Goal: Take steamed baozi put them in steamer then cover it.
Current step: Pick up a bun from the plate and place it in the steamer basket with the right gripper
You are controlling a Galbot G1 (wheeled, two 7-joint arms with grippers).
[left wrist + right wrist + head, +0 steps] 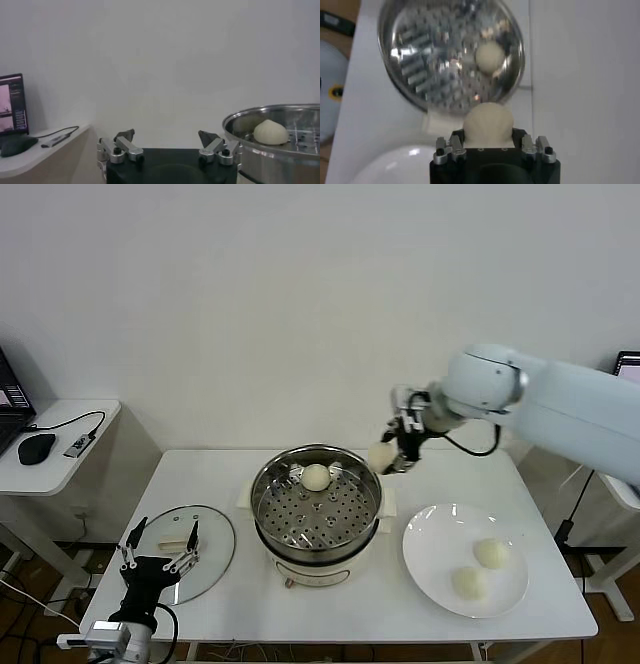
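White wall behind; white desk (220, 484) carries the steamer (316, 506) at centre, one baozi (316, 476) on its perforated tray. Cover (190, 550) lies flat to the left, a plate (430, 564) with two buns to the right. Right end effector (398, 446) grasps a bun (381, 455) beside the steamer's far right rim; its fingertips are hidden behind it. Left end effector (160, 546) hangs released over the cover. Side table (60, 446) holds a mouse (37, 448).

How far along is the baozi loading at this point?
One baozi lies in the steamer. The right gripper holds a second baozi at the steamer's far right rim. Two baozi wait on the plate. The cover lies on the table, under the open left gripper.
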